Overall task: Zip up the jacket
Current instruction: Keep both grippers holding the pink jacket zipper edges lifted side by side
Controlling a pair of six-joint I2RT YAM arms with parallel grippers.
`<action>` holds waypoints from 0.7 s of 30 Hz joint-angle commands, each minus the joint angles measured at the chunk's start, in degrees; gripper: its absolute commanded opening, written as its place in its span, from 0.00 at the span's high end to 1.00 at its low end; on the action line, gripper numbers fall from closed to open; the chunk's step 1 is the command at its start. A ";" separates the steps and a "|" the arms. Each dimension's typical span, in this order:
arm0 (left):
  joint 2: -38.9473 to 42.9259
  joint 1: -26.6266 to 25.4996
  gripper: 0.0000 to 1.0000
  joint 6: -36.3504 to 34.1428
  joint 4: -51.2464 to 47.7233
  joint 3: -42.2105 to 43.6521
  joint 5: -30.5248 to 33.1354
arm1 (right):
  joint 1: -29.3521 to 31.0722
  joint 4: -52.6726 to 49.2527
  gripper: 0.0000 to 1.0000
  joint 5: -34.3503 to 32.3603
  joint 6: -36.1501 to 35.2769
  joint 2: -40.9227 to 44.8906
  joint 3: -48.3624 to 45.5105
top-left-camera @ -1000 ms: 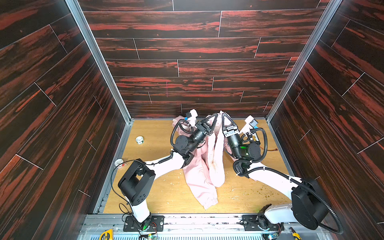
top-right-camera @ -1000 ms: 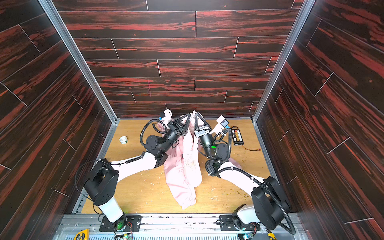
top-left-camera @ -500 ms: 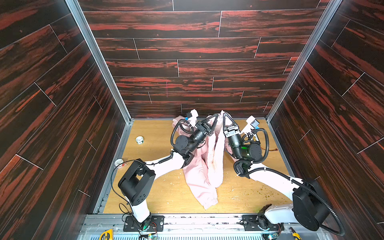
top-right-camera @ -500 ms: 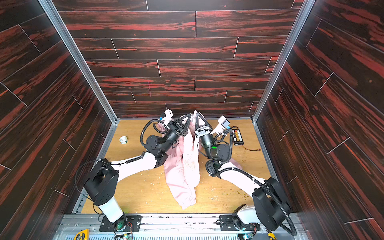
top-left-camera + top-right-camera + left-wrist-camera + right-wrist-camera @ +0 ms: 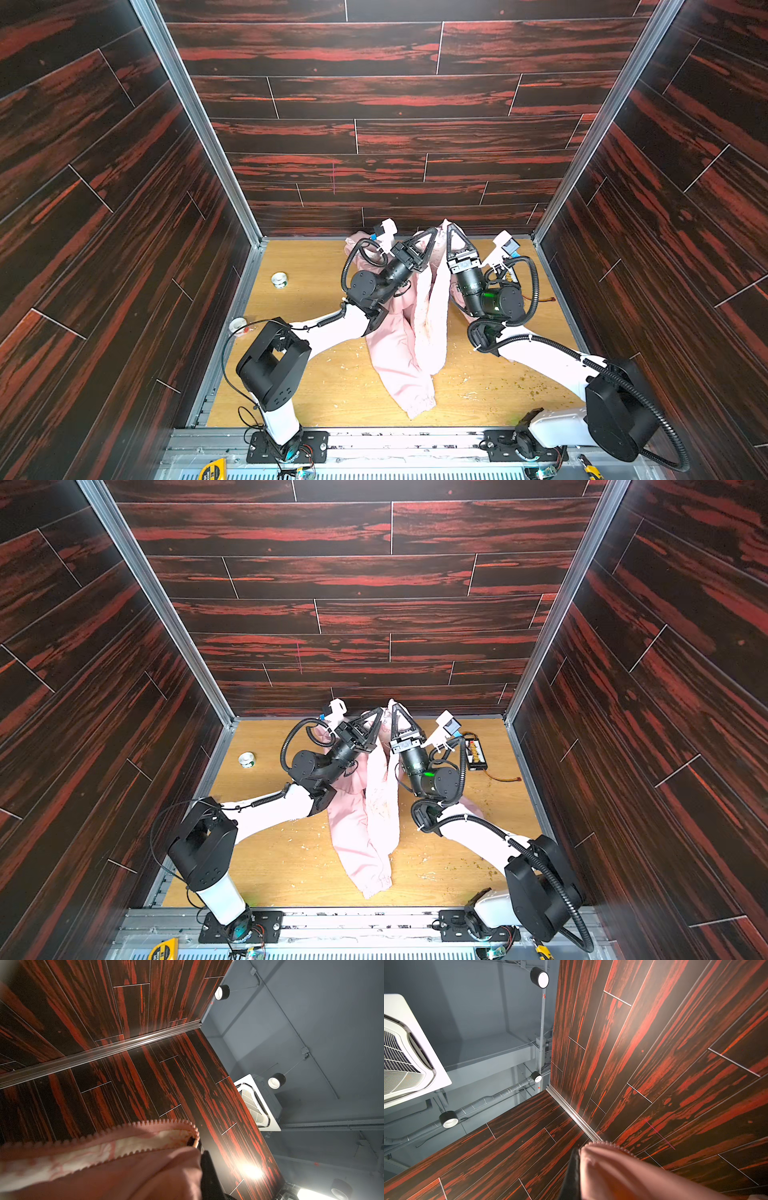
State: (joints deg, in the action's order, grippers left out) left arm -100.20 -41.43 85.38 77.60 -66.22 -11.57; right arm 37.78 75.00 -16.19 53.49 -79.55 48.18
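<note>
Dark wood-panelled walls (image 5: 374, 104) ring a light wooden tabletop (image 5: 316, 374); above its far edge, left gripper (image 5: 433, 232) and right gripper (image 5: 450, 229) each pinch the pale pink fabric jacket (image 5: 415, 353), apparently aligning zipper halves (image 5: 155, 1124); next, mate their ends.

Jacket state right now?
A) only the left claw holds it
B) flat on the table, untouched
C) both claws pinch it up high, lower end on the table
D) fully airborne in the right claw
C: in both top views the left claw and right claw are shut on the jacket, whose cuffed end rests on the table; wrist views show zipper teeth at each claw.
</note>
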 commanded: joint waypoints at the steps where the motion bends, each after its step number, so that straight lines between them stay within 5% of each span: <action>1: 0.62 -0.14 1.00 0.49 3.17 -1.46 -0.82 | -0.47 4.27 1.00 -0.67 -0.33 1.35 2.35; 21: 0.18 -0.15 1.00 0.58 3.17 -2.04 -0.60 | -0.43 4.36 1.00 0.90 1.44 2.22 0.29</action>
State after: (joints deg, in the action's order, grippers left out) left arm -100.25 -41.43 85.41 77.60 -66.24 -11.57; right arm 37.43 75.02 -15.46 54.39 -79.55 48.45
